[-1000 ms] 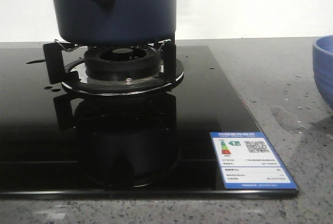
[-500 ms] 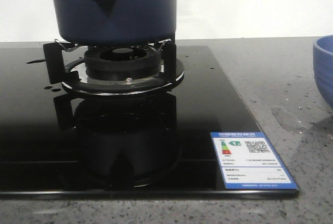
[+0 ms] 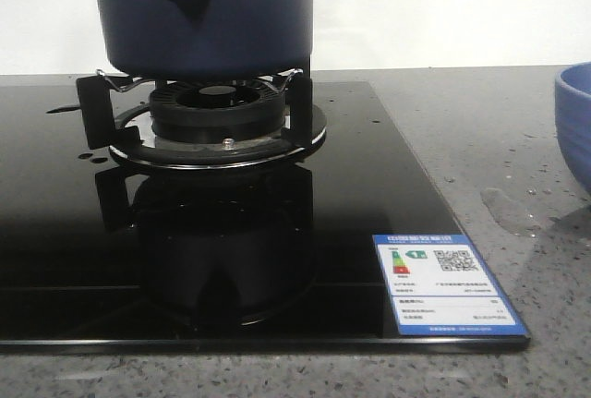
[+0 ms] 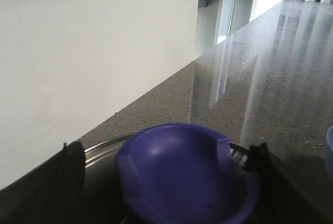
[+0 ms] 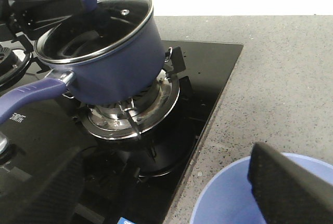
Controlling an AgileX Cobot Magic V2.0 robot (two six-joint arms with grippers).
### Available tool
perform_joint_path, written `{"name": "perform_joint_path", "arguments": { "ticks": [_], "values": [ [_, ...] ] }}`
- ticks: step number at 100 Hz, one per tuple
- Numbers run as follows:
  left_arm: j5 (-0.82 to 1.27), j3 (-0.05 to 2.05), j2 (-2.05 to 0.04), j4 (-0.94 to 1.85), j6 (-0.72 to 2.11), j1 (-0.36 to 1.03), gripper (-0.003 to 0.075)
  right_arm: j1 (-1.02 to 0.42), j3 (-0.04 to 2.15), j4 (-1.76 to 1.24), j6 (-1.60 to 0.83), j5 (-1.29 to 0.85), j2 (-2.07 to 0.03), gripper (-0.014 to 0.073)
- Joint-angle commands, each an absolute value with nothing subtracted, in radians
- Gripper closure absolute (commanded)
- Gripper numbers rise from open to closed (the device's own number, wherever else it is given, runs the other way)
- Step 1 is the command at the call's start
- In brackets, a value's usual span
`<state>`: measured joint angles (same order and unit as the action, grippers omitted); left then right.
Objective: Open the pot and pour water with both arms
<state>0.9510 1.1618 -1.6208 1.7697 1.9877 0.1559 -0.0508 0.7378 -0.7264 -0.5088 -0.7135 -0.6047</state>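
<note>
Currently the pot (image 3: 208, 15) sits on the burner grate (image 3: 203, 112) of the black glass hob (image 3: 55, 259), far-left part of the scene, glass lid (image 5: 96, 24) on. Its long handle (image 5: 28, 99) sticks out sideways in the right wrist view. Left gripper (image 4: 161, 156) straddles the lid's blue knob (image 4: 187, 174); can't tell if the fingers (image 4: 65, 174) touch it. Right gripper (image 5: 171, 187) is wide apart, empty, hanging over the light-blue bowl (image 5: 239, 198) on the grey counter (image 3: 517, 149), right of the hob. Energy label sticker (image 3: 448, 283) with QR code on the hob's near-right corner; text too small to read.
</note>
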Motion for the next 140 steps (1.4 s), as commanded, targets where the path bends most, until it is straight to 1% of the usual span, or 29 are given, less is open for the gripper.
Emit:
{"name": "perform_joint_path", "arguments": {
  "ticks": [1,29,36,48,53,60,65,92,120,127,135,140],
  "values": [
    [0.98,1.194,-1.601,1.831,1.993,0.162,0.0174,-0.05,0.771,-0.751,-0.524,-0.667,-0.61,0.0009],
    [0.984,1.194,-1.61,1.826,1.989,0.183,0.0182,-0.05,0.771,-0.751,-0.524,-0.671,-0.61,0.0009],
    [0.988,1.194,-1.61,1.826,1.989,0.187,0.0234,-0.05,0.771,-0.751,-0.524,-0.671,-0.61,0.0009],
    [1.006,1.194,-1.61,1.826,1.989,0.187,0.0389,-0.05,0.771,-0.751,-0.524,-0.671,-0.61,0.0009],
    [1.01,1.194,-1.61,1.828,1.989,0.187,0.0439,-0.05,0.771,-0.751,-0.524,-0.671,-0.61,0.0009],
    [1.021,1.194,-1.61,1.832,1.989,0.187,0.0482,-0.05,0.771,-0.751,-0.524,-0.671,-0.61,0.0009],
    [1.036,1.194,-1.61,1.838,1.989,0.187,0.0493,-0.05,0.771,-0.751,-0.524,-0.671,-0.61,0.0009],
    [1.043,1.23,-1.544,1.854,1.986,0.183,0.0492,-0.05,0.771,-0.751,-0.524,-0.671,-0.61,0.0009],
    [1.033,1.234,-1.413,1.854,1.888,0.116,0.0486,-0.05,0.771,-0.751,-0.524,-0.645,-0.61,0.0009],
    [1.031,1.234,-1.377,1.841,1.854,0.086,0.0453,-0.05,0.771,-0.751,-0.524,-0.643,-0.61,0.0009],
    [1.018,1.225,-1.325,1.812,1.801,0.046,0.0389,-0.05,0.771,-0.751,-0.524,-0.643,-0.61,0.0009],
    [1.006,1.217,-1.293,1.787,1.768,0.028,0.0372,-0.05,0.771,-0.751,-0.524,-0.643,-0.61,0.0009]
  ]
}}
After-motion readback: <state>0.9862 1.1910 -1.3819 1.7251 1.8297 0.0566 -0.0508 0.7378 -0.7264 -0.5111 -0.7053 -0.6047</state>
